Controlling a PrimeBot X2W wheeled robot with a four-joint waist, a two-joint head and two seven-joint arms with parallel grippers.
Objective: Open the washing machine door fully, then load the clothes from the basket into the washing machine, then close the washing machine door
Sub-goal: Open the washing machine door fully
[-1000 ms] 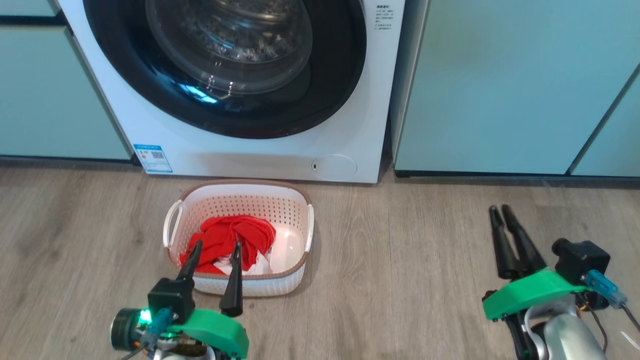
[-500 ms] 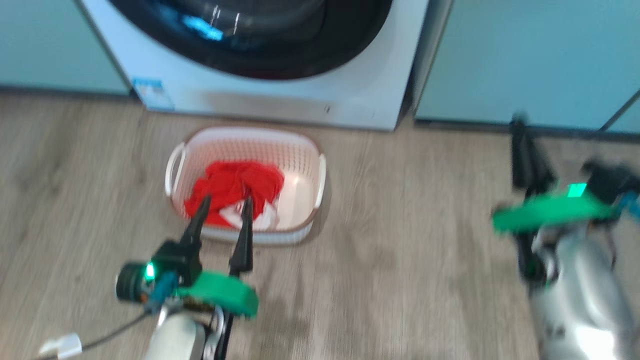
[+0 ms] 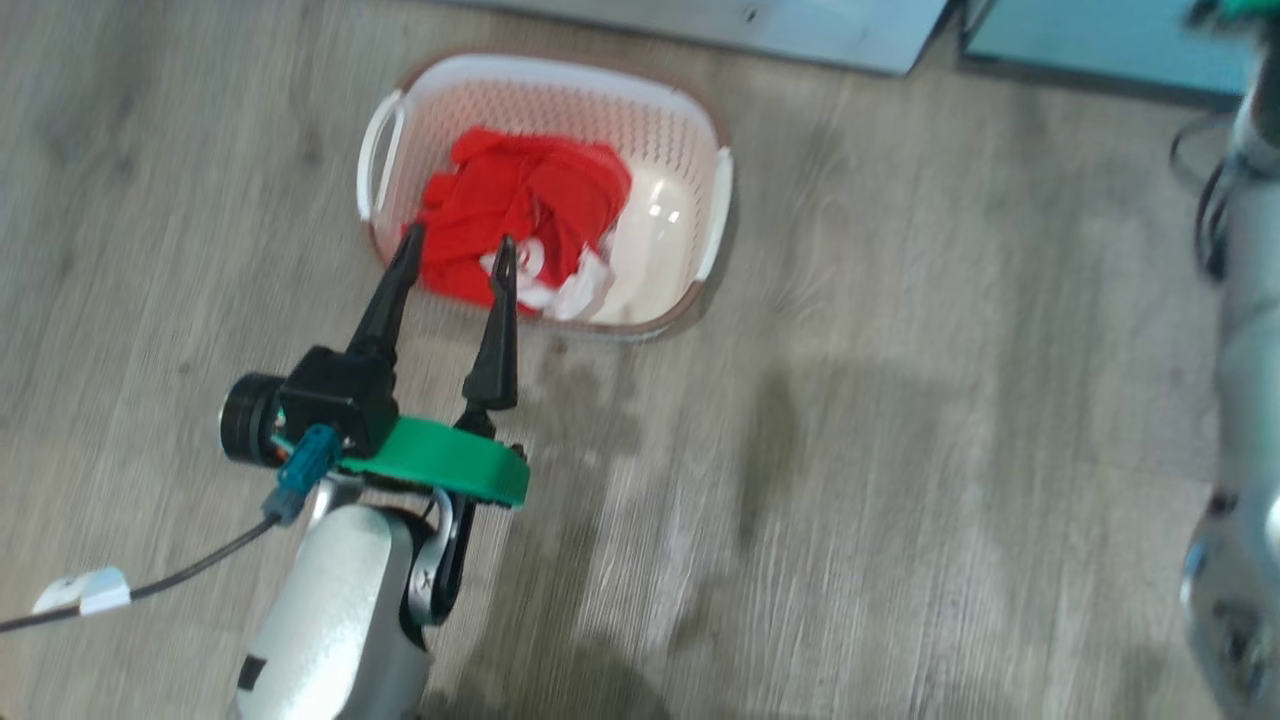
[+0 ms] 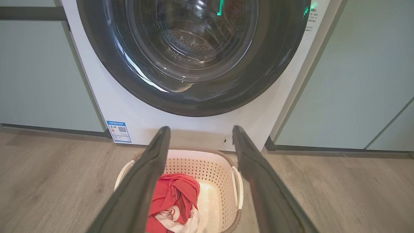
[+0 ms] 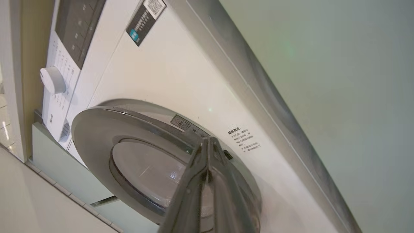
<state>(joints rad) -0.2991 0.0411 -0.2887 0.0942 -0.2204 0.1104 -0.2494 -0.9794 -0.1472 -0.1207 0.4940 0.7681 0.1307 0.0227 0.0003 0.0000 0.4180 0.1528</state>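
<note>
Left gripper [image 3: 459, 235] wide apart, empty

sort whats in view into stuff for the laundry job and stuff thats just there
For the job:
- washing machine
- washing machine door
- basket
- red clothes in the basket

Just there:
- teal cabinets
- wooden floor

The white washing machine [image 4: 106, 97] has its round, black-rimmed glass door [image 4: 194, 48] slightly ajar. Just in front of it on the floor sits the cream perforated basket [image 3: 560, 75], with red clothes [image 3: 510, 215] with white bits heaped in its left part.
</note>
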